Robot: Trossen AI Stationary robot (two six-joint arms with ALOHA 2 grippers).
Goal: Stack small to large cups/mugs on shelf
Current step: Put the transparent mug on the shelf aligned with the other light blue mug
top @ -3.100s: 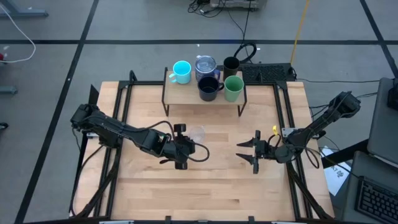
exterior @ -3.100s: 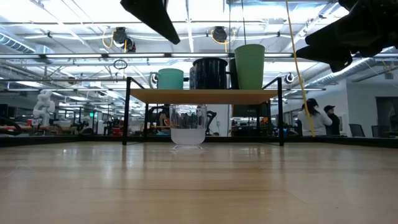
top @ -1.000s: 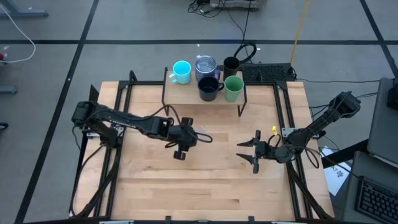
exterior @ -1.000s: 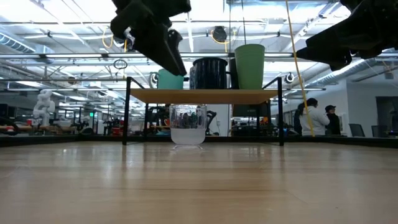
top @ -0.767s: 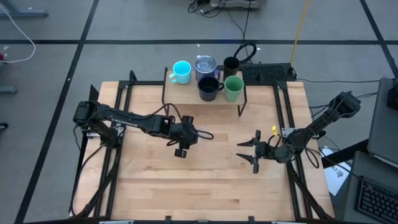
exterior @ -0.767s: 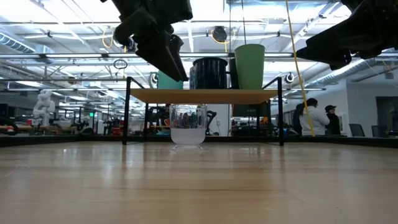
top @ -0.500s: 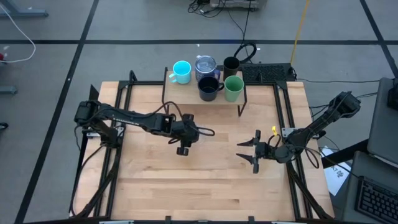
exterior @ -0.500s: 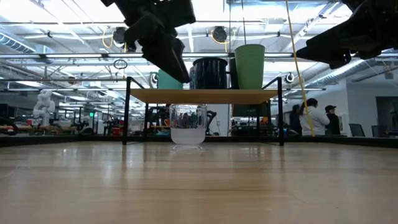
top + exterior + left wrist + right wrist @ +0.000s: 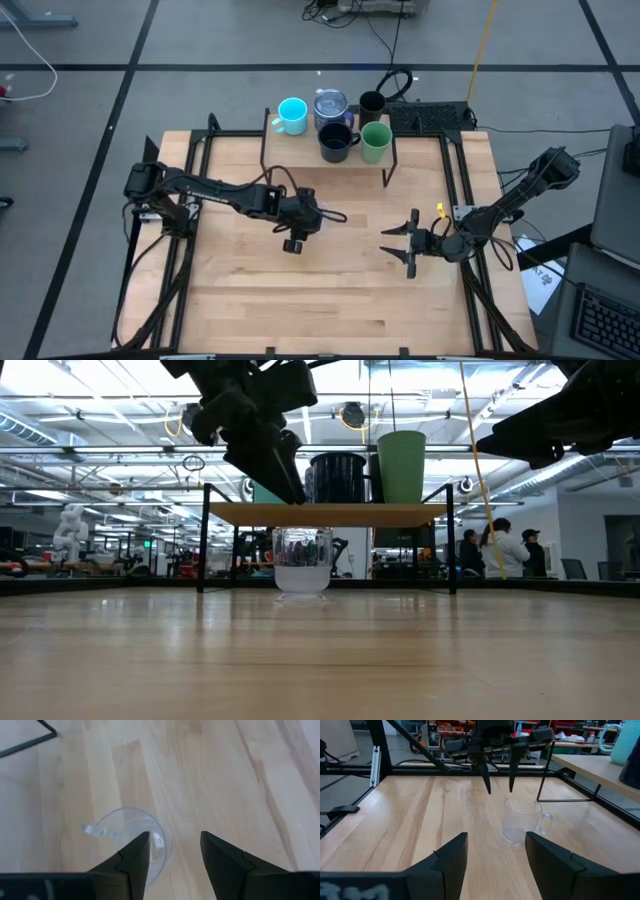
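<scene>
A small clear glass (image 9: 302, 565) with a handle (image 9: 90, 829) stands upright on the table in front of the shelf (image 9: 325, 513). My left gripper (image 9: 172, 840) hangs open just above it, pointing steeply down, with one finger over the glass's rim; in the right wrist view its tips (image 9: 499, 785) stay clear of the glass (image 9: 520, 822). On the shelf (image 9: 300, 158) stand a cyan mug (image 9: 292, 115), a blue-purple mug (image 9: 330, 104), a black tumbler (image 9: 371, 104), a dark mug (image 9: 335, 142) and a green cup (image 9: 376, 142). My right gripper (image 9: 392, 243) waits open at the table's right.
The shelf's thin black legs (image 9: 205, 540) stand just behind the glass. Bare wooden tabletop (image 9: 300, 300) lies toward the near edge. Black frame rails (image 9: 190, 200) run along the table's sides. People stand in the room beyond (image 9: 500, 550).
My left gripper has come down a little and moved toward the shelf, nearer the clear glass, staying open. The glass has kept its place.
</scene>
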